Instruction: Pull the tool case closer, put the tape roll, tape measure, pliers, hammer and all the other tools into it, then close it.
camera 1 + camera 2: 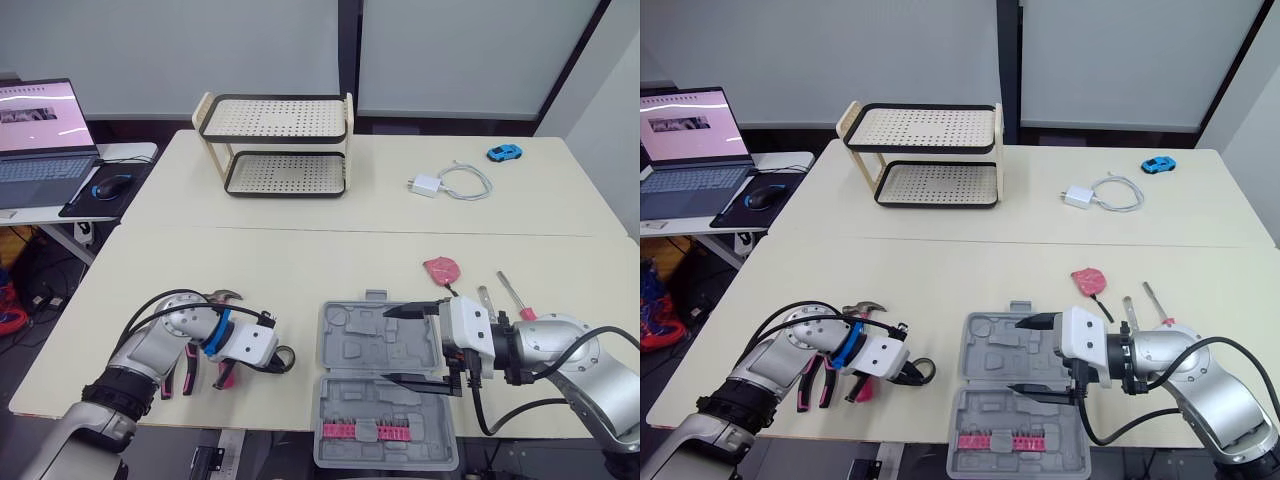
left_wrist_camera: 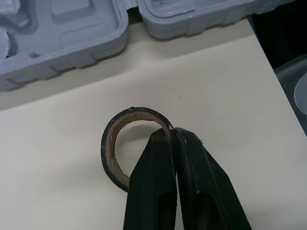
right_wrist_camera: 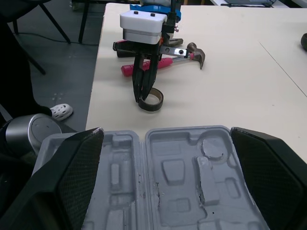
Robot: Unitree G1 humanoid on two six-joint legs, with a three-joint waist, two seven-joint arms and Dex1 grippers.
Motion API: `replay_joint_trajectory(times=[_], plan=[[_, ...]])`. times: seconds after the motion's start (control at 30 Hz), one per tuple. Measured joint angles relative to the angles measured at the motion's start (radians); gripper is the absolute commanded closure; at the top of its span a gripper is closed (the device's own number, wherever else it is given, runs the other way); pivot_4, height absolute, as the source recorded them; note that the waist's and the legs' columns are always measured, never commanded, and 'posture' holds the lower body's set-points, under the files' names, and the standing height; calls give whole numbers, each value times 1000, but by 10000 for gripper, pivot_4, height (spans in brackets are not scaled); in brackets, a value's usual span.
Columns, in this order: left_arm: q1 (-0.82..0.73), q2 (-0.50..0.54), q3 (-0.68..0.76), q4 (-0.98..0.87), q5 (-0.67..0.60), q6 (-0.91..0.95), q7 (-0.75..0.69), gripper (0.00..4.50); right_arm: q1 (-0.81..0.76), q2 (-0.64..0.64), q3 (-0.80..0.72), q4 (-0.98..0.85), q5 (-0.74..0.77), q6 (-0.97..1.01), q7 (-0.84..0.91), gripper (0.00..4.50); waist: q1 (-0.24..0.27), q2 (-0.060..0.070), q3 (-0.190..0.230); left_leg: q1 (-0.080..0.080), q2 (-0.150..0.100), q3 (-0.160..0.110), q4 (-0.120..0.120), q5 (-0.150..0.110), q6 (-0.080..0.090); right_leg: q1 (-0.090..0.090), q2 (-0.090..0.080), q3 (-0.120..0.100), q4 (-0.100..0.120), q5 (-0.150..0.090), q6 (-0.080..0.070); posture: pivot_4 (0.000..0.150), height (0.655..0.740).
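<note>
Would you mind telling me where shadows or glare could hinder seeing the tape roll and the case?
Left wrist view: the tape roll sits in even light with a soft shadow beside it, the left gripper shut on its wall. Right wrist view: no glare on the tool case. Left eye view: the laptop screen is a bright patch.

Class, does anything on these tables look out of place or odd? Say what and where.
The blue toy car at the far right of the back table, near the white charger, is no tool; nothing looks spilled or damaged.
</note>
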State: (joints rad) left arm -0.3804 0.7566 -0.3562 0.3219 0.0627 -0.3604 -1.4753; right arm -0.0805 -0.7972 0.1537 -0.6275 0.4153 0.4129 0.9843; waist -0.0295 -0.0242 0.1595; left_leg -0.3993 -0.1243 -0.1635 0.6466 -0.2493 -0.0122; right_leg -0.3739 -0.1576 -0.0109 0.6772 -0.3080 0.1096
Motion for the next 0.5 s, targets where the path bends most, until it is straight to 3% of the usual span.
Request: replay_joint_trajectory(times=[0.23, 0.33, 0.5], plan=[[-18, -14, -23, 40, 40, -22, 36, 44513, -8, 1, 8, 0, 0, 13, -3, 0, 0, 0, 0, 0, 0, 0, 0, 0, 0, 0, 0, 0, 0, 0, 0, 1500, 7400], [-18, -14, -25, 41, 38, -20, 35, 37995, -8, 1, 8, 0, 0, 15, -3, 0, 0, 0, 0, 0, 0, 0, 0, 0, 0, 0, 0, 0, 0, 0, 0, 1500, 7400], [-18, -14, -29, 40, 33, -24, 29, 22785, -9, 1, 8, 0, 0, 15, -4, 0, 0, 0, 0, 0, 0, 0, 0, 0, 0, 0, 0, 0, 0, 0, 0, 1500, 7400]])
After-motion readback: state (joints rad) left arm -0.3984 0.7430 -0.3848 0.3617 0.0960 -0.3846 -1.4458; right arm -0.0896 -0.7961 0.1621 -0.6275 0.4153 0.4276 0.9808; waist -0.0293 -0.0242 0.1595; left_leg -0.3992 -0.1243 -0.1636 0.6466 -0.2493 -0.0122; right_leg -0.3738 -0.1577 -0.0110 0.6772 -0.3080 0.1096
